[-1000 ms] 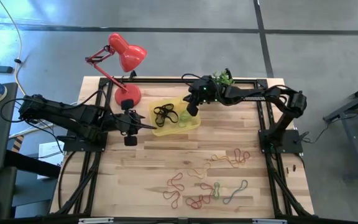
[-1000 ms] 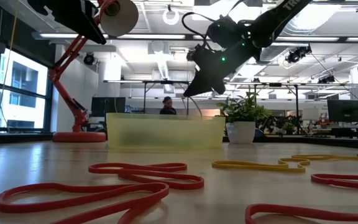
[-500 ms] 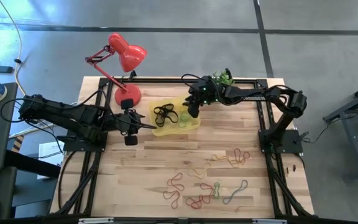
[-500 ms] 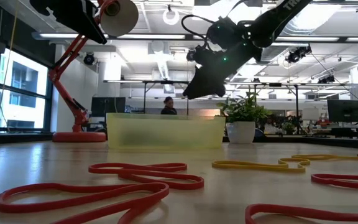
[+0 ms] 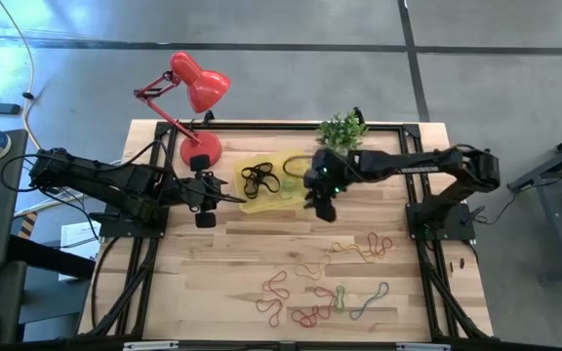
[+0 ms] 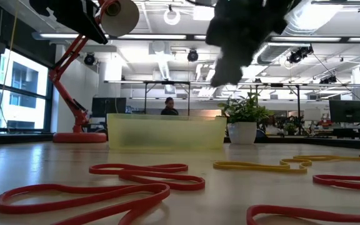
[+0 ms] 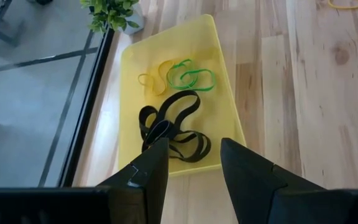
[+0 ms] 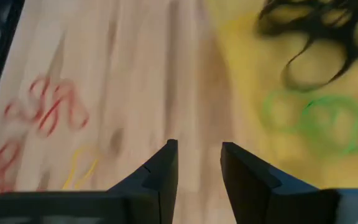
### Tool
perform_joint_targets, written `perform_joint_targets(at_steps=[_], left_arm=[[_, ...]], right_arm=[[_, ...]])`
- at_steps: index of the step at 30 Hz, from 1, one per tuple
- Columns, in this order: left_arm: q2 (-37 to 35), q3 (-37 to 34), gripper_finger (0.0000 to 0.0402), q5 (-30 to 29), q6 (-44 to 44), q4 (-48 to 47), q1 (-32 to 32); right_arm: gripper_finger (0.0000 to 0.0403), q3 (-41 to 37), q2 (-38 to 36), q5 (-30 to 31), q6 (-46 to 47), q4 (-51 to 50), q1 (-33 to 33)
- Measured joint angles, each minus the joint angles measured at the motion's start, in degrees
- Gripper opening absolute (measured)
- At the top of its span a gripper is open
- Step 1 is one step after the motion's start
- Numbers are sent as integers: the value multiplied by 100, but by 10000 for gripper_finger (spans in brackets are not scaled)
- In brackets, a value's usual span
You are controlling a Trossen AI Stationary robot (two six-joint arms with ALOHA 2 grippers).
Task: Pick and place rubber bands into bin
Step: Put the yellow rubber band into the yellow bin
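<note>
The bin, a shallow yellow tray, stands on the table's far middle. In it lie black rubber bands, green ones and yellow ones. More rubber bands, red, yellow and green, lie loose on the near half of the table; the low view shows red ones up close. My left gripper hovers open at the bin's left end. My right gripper is open above the table at the bin's near right corner, nothing between its fingers.
A red desk lamp stands at the far left, its base just left of the bin. A small potted plant sits at the far edge behind the bin. In the low view a person shows in the room far behind the table.
My right gripper has swung from above the bin's far right part toward the table's near edge, and now stands past the bin's near right corner. My left gripper and the bin have kept still.
</note>
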Motion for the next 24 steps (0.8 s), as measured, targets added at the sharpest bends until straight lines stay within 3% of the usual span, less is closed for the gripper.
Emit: perform_joint_targets(at_steps=[14, 20, 24], left_arm=[[0, 0, 136, -57, 166, -3, 1], [0, 0, 136, -55, 281, -3, 1], [0, 0, 136, -78, 320, -3, 0]], right_arm=[[97, -190, -260, 1267, 1385, -1914, 1783], [130, -535, -260, 1443, 2321, -2348, 2369], [172, -775, -260, 1463, 2571, -1960, 2729]])
